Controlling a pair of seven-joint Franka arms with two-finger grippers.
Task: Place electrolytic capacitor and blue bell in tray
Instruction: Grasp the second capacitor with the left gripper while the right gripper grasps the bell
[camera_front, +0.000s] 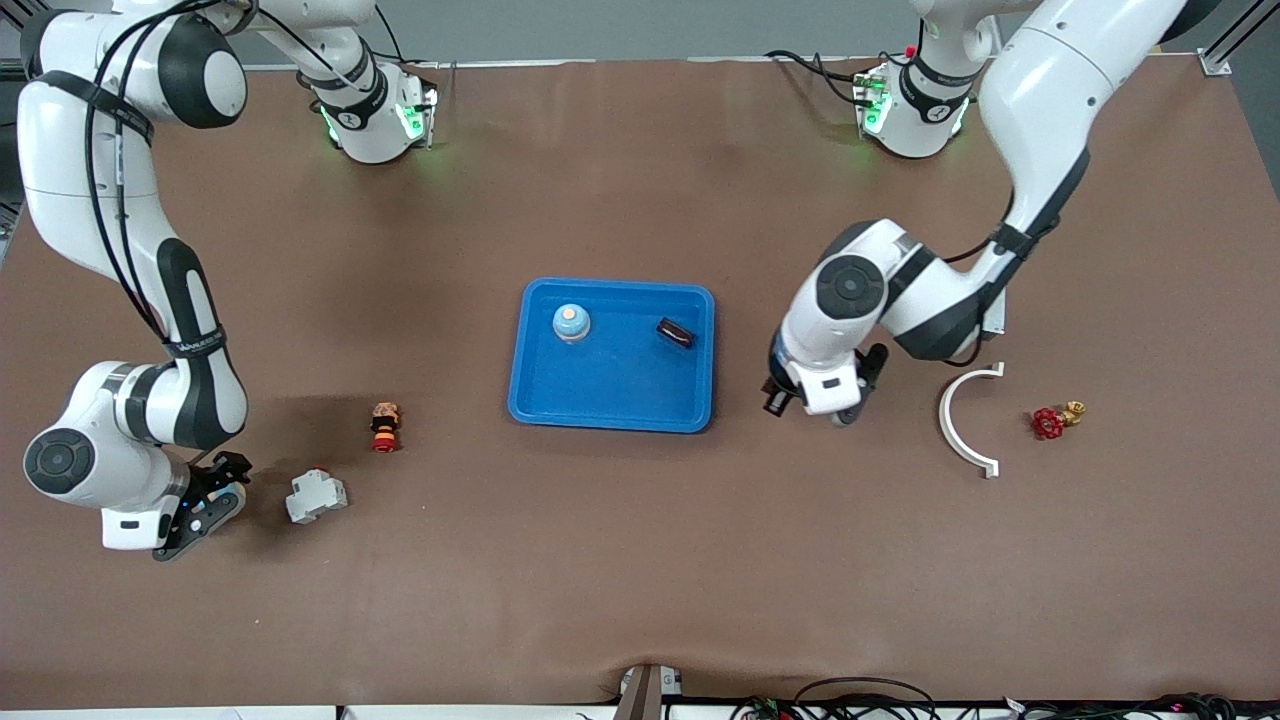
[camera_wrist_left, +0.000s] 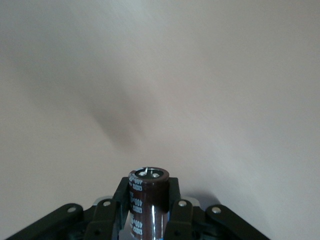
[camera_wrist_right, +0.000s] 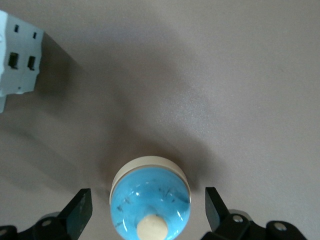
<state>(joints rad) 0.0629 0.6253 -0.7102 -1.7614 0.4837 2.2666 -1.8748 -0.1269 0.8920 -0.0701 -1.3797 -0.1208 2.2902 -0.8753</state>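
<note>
Toward the right arm's end of the table (camera_front: 640, 560), the right gripper (camera_wrist_right: 147, 207) sat low with its fingers spread wide. A blue bell (camera_wrist_right: 150, 197) stood on the table between them, button up and not gripped. The fingers stood one on each side of it, apparently lined up to close on it. A white block (camera_front: 316, 496) with small slots lay just beside this gripper, and a small red and orange part (camera_front: 384, 427) lay nearer the tray.

At the middle of the table sat the blue tray (camera_front: 612, 422). It already held a second bell (camera_front: 571, 322) and a small dark part (camera_front: 674, 332), possibly another capacitor lying on its side.

Beside the tray, over bare table toward the left arm's end, the left gripper (camera_wrist_left: 149, 205) was clamped on a brown capacitor (camera_wrist_left: 149, 185), held on its side with its metal top clear of the fingers. That grip looked suited to carrying it over the tray's rim.

Nearer the left arm's end lay a white curved piece (camera_front: 958, 425) and a red valve handle (camera_front: 1048, 423).

White print ran along the capacitor's sleeve; it seemed to include "100V", though it was too blurred to read with confidence. No other writing was legible.
</note>
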